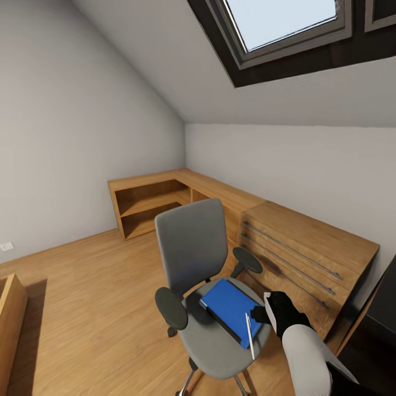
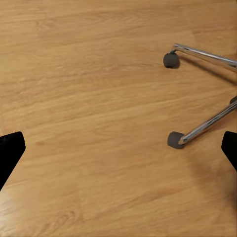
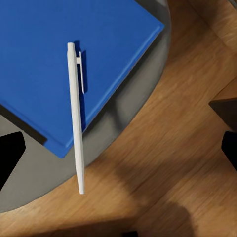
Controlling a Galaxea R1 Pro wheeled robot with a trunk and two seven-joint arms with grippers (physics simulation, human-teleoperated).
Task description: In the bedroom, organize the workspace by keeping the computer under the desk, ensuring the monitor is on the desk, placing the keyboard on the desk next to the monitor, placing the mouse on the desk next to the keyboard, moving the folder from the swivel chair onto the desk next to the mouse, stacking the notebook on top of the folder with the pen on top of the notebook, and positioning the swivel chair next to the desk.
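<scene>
Bedroom [image 1: 82, 110]: grey walls under a sloped ceiling; a dark-framed skylight [image 1: 286, 27] sits high on the right of the head view; light wood floor [image 1: 93, 297] spreads below.
Low shelf unit [image 1: 159, 198]: light wood, L-shaped, runs along the far corner with open compartments.
Drawer chest [image 1: 308, 253]: light wood with long metal bar handles; it stands just beside the chair, on the chair's right in the head view.
Desk [image 1: 385, 313]: only a black edge of it shows at the right border of the head view, next to the chest.
Swivel chair [image 1: 192, 247]: grey back upright, black armrests to either side, grey seat toward the robot; in the left wrist view two chrome base legs with dark casters [image 2: 174, 139] rest on the floor.
Folder [image 1: 231, 308]: bright blue, lies flat on the chair seat, turned at an angle.
Pen [image 1: 249, 335]: thin and white; it lies across the folder's near corner and reaches out past the seat edge, as the right wrist view [image 3: 76, 113] shows.
Right gripper [image 1: 263, 311]: black, hangs just at the folder's right edge above the seat; fingers spread wide, holding nothing.
Left gripper [image 2: 118, 148]: over bare floor near the chair base; fingers spread wide, holding nothing.
</scene>
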